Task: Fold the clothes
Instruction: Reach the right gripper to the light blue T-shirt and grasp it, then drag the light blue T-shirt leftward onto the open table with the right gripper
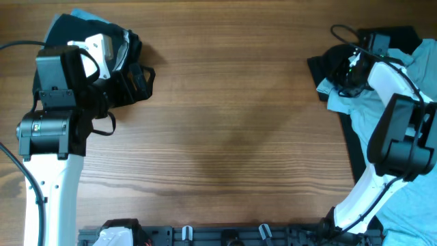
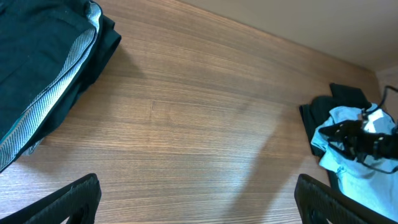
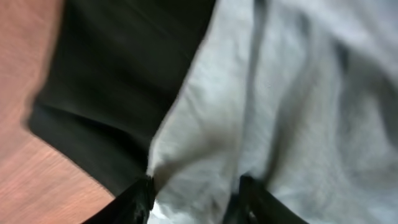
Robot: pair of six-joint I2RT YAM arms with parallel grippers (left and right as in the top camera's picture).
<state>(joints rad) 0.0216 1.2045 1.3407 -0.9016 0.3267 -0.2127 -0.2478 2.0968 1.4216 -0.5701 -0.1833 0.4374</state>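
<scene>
The pale light-blue T-shirt (image 1: 348,102) lies crumpled at the table's far right, over a black garment (image 1: 321,68). My right gripper (image 1: 345,78) is down on it. In the right wrist view its fingers (image 3: 194,186) pinch a bunched fold of the T-shirt (image 3: 298,93) next to the black garment (image 3: 118,81). My left gripper (image 1: 133,72) is at the far left by a pile of dark garments (image 1: 68,27). In the left wrist view it (image 2: 198,186) is wide open and empty over bare wood, with the dark pile (image 2: 31,56) to its upper left.
More pale blue cloth (image 1: 410,212) hangs off the table's right front edge, with a black strip (image 1: 355,150) beside it. The wooden table (image 1: 225,123) stretches between the two piles. A black rail (image 1: 225,236) runs along the front edge.
</scene>
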